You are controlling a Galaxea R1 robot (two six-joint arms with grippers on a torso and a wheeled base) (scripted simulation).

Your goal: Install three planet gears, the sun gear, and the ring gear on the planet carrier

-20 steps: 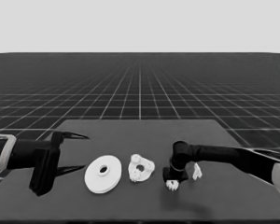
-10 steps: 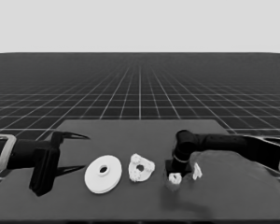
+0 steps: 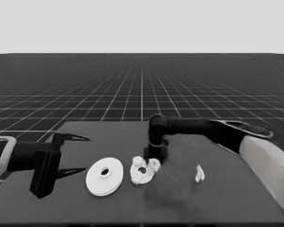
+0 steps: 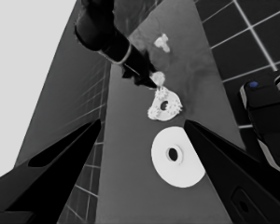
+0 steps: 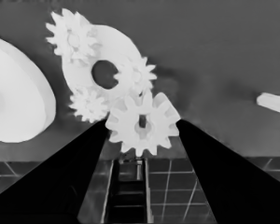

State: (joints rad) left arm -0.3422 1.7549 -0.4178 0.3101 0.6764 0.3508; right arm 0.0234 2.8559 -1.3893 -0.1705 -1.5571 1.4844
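I have the right gripper (image 5: 142, 128) clenched on a gear (image 5: 142, 122), and in the last second it has carried that gear from the counter's (image 3: 217, 203) right side across to the smaller round part (image 3: 141, 171), where it now hangs at the rim. Three gears already sit on that part: one (image 5: 71, 33) far from me, one (image 5: 136, 73) beside the centre hole, one (image 5: 87, 104) at the near rim. By my reading, this fourth gear is the sun gear. The larger round part (image 3: 104, 176) lies just beside it, not yet fitted. The thin white piece (image 3: 199, 173) lies apart. The left gripper (image 3: 75, 153) waits released over the counter's left end.
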